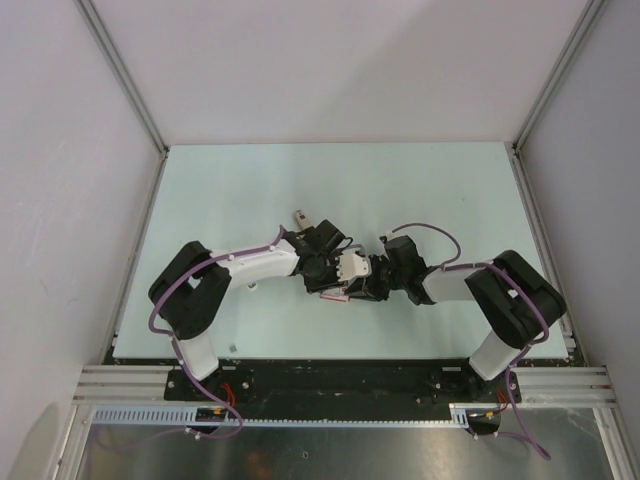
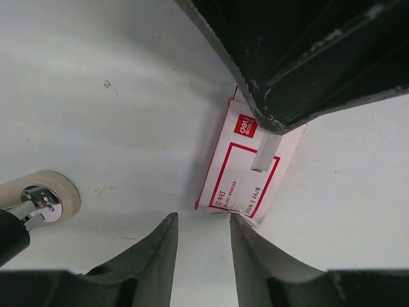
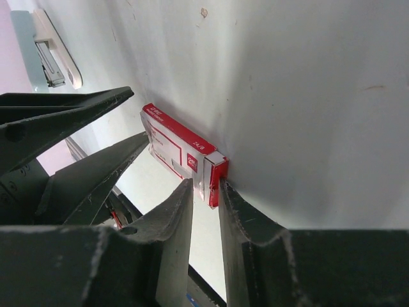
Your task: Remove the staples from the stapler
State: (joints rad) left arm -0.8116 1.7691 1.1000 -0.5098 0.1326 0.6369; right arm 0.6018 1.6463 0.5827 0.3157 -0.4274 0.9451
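- Top view: a pale greenish-white surface [image 1: 250,180] sits in a booth of plain white walls [image 1: 350,60], with metal posts in the far corners and a slotted metal rail [image 1: 340,380] along the bottom edge.
- The left arm [image 1: 250,265] and right arm [image 1: 470,280] bend inward and meet at the centre of the frame, over a red-and-white packet [image 1: 333,294] that is mostly hidden.
- The stapler [image 1: 300,214] lies just above and left of that meeting point. It is small and hard to make out here.
- Left wrist view: the surface is off-white with faint scuffs and one brown speck [image 2: 107,83].
- The left pincer [image 2: 203,236] is a narrow way open and holds nothing. The packet's edge lies just beyond its tips.
- A grey strip [image 2: 265,152] rests on the packet under the right arm's dark fingers.
- The stapler's rounded end with a shiny metal part [image 2: 38,201] shows at lower left, apart from the packet.
- Right wrist view: the right pincer [image 3: 206,195] is almost closed, with the packet's red end between its tips. I cannot tell whether it is clamped.
- The stapler [image 3: 54,54] lies at upper left, well apart.
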